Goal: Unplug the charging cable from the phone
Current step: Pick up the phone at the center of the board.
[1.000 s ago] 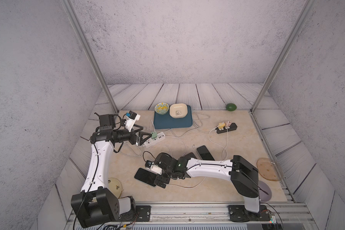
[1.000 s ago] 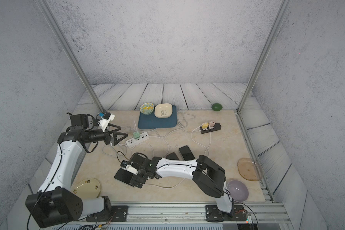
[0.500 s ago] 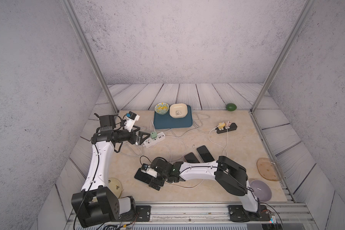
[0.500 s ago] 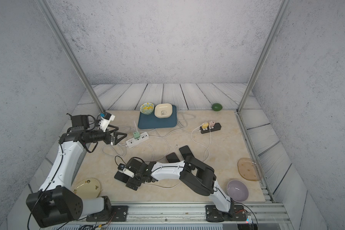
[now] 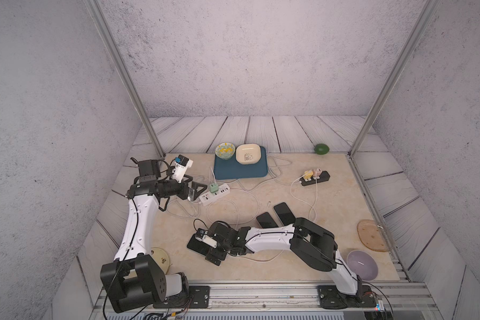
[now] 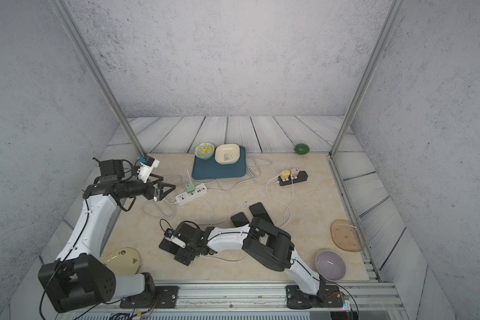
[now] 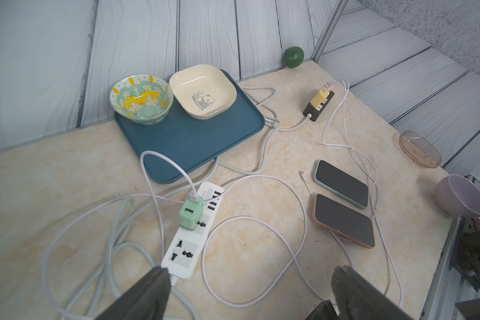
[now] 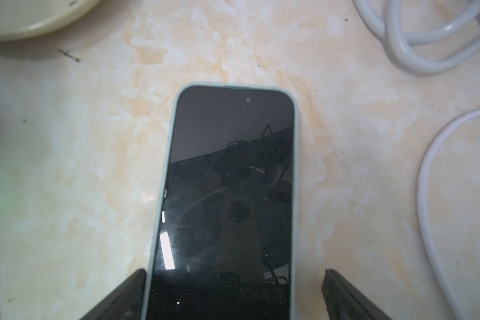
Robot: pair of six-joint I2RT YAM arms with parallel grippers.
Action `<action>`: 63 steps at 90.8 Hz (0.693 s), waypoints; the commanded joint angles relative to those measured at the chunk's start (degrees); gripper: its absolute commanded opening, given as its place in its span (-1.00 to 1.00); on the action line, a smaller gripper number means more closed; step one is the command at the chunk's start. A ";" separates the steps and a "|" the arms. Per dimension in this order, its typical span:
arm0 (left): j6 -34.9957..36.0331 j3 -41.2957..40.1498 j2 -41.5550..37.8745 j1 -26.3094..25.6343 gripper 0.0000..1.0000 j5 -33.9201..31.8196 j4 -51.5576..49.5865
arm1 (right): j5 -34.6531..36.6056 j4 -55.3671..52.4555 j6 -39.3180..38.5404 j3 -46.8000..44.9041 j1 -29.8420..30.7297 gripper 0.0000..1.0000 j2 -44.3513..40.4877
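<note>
Three phones on the beige marbled bench (image 5: pixel 344 221): teal-cased phone (image 7: pixel 341 184) beside pink-cased phone (image 7: pixel 344 220); mint-cased phone (image 8: pixel 227 194) straddled by the released right gripper (image 8: pixel 234 271); the left gripper (image 7: pixel 251 270), spread and empty, beside one white power strip (image 7: pixel 183 249).

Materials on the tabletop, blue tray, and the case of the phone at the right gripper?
Tabletop: beige marble-look stone or laminate, semi-gloss; veining and soft glare.
Tray: dark blue, likely plastic, matte; moulded rounded rim, no glare.
Case: pale green, probably silicone, matte; soft rounded edge.
</note>
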 commanded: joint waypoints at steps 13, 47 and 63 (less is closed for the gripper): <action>-0.21 -0.37 0.32 0.77 0.96 0.92 0.02 | 1.19 -0.94 0.31 -0.33 0.32 0.58 1.52; -0.38 -0.28 0.15 0.82 0.96 2.07 -0.16 | 3.79 -2.25 1.02 -0.95 0.24 -0.13 -3.82; -0.47 -0.26 -0.12 0.82 0.96 2.41 -0.39 | 4.70 -3.60 1.15 -0.99 -0.06 -0.35 -7.77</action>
